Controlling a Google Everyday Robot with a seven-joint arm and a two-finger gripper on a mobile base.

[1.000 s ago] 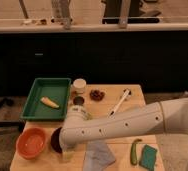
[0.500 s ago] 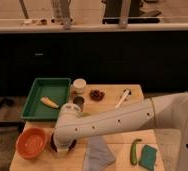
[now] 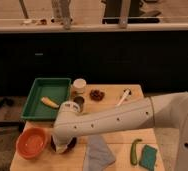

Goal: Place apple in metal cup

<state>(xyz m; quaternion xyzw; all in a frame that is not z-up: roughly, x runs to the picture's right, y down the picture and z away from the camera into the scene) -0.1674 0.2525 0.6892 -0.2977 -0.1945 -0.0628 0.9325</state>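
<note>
**Gripper low at the dark dish, apple out of sight**

The gripper (image 3: 62, 143) sits low over a dark dish (image 3: 71, 146) at the table's front-left, just beside the orange bowl (image 3: 32, 142). The wrist covers it, so I cannot tell whether it is holding anything, but it is part open. The apple does not show — probably it lies under the wrist. The metal cup (image 3: 79, 102) stands farther back, beside the green tray (image 3: 37, 97), before the white container (image 3: 79, 85). 2 risks: a shallow grip lets the round fruit roll away, and the small cup tips if the apple lands on its rim.
</note>
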